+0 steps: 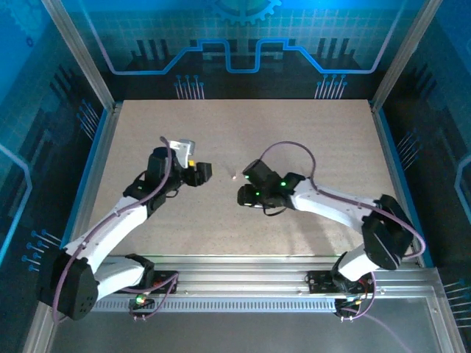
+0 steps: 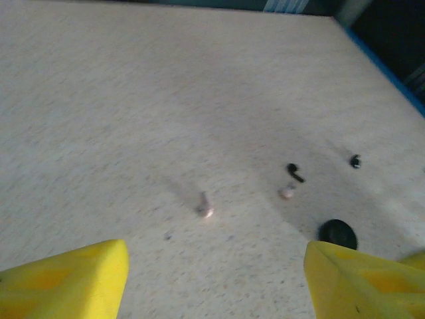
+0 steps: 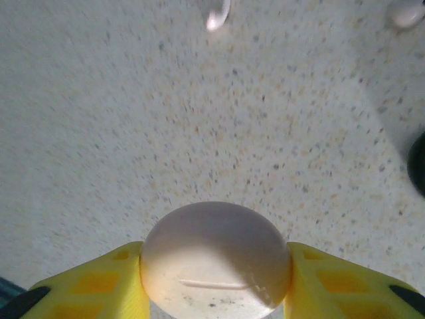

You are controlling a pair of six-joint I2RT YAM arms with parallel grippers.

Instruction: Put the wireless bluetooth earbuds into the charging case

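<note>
Steadying the pale case (image 3: 216, 256), earbud pickup next
Right jaws clench it; left jaws released, must pinch the centre-frame pale earbud (image 2: 204, 211)

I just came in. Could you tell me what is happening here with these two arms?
Two robot arms are working at putting earbuds into a charging case. The right hand grips a pale round case between its yellow fingers. The left hand is open and empty, facing the loose pieces: a pinkish earbud, a second pinkish earbud and a black earbud lie on the table. No earbud is picked up yet.
</note>
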